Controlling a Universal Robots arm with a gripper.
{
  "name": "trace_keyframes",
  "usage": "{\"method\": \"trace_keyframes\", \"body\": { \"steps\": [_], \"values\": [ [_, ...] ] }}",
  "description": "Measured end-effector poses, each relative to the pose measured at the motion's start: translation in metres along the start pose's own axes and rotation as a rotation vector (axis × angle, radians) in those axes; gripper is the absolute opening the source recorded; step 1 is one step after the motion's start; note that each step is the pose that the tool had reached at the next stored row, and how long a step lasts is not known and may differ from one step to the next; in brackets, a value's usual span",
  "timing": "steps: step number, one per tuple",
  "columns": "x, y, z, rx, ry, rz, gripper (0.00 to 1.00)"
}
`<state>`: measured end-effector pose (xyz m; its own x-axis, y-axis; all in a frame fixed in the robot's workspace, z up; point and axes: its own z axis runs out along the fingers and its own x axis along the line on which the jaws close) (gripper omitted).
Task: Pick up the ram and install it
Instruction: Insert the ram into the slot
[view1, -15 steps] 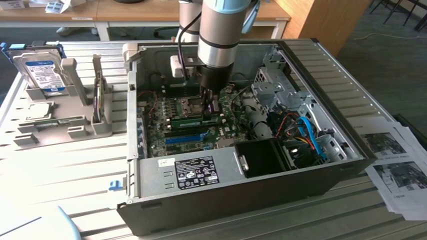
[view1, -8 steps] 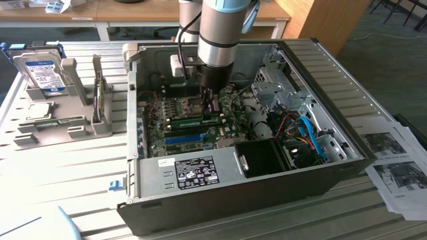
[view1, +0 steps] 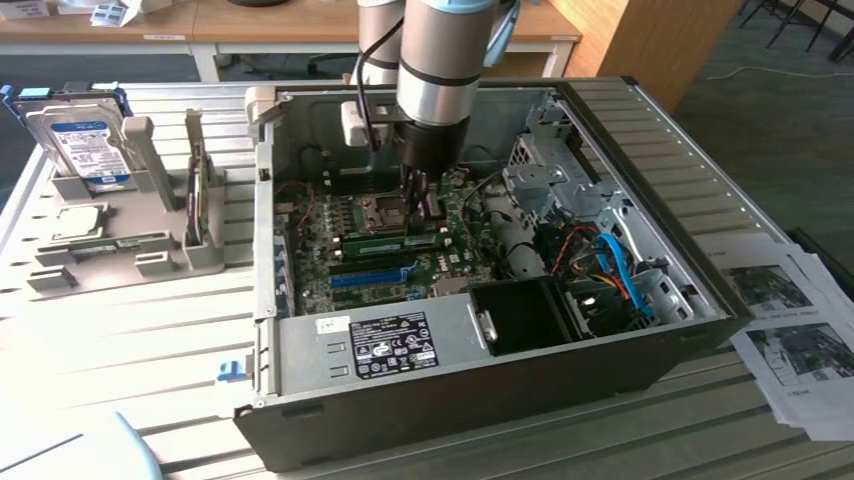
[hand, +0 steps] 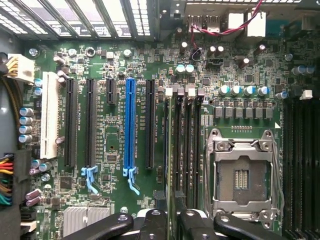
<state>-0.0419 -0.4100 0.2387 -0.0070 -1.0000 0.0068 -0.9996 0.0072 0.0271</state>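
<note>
While looking into the open computer case (view1: 534, 400), found the gripper (view1: 427, 212) low over the motherboard (hand: 111, 125), close beside the empty CPU socket (hand: 242, 177). Could not tell whether clamped or released there. Spotted the ram (view1: 378, 243) as a green stick on its long edge along the line of the black memory slots (hand: 189, 150), between the CPU socket and the blue slot (hand: 130, 130), one end just toward the exterior view's left of the gripper. Could not make out whether already seated in a slot or merely resting at its mouth, nor whether touched by the gripper. Judged it light and stiff, yet thin enough to flex or crack under a skewed push. Judged any chips on its faces and the contact edge fragile, and the flat faces fairly slick. Reckoned the best hold to lie across the two flat faces near the top edge, around the middle of the length, well clear of the contacts along the bottom. Reckoned also on pressure straight down and even along the top edge, to avoid jamming one end against a slot latch. Noted a hard drive (view1: 83, 145) upright in a grey rack (view1: 134, 250) outside the case, toward the exterior view's left, well apart from the work.
</note>
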Motion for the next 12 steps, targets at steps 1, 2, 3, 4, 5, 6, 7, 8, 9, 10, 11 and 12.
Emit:
{"method": "trace_keyframes", "body": {
  "steps": [1, 2, 3, 4, 5, 6, 7, 8, 9, 10, 11, 12],
  "values": [
    [0.0, 0.0, -0.0013, 0.0, 0.0, 0.0, 0.18],
    [0.0, -0.0001, -0.0025, 0.0, 0.0, 0.0, 0.18],
    [0.0, -0.0002, -0.0037, -0.0001, 0.0, 0.0, 0.18],
    [0.0, -0.0002, -0.0048, 0.0, -0.0001, 0.0, 0.18],
    [0.0, -0.0002, -0.0058, -0.0001, 0.0, 0.0, 0.18],
    [0.0, -0.0002, -0.0068, -0.0001, 0.0, 0.0, 0.18],
    [0.0, -0.0002, -0.0078, -0.0001, 0.0, 0.0, 0.18],
    [0.0, -0.0002, -0.0088, -0.0001, 0.0, 0.0, 0.18],
    [0.0, -0.0002, -0.0099, 0.0, 0.0, 0.0, 0.18],
    [0.0, -0.0002, -0.011, 0.0, -0.0001, 0.0, 0.18],
    [0.0, -0.0001, -0.0121, -0.0001, 0.0, 0.0, 0.18],
    [0.0, -0.0001, -0.0132, 0.0, -0.0001, 0.0, 0.18]
  ]
}}
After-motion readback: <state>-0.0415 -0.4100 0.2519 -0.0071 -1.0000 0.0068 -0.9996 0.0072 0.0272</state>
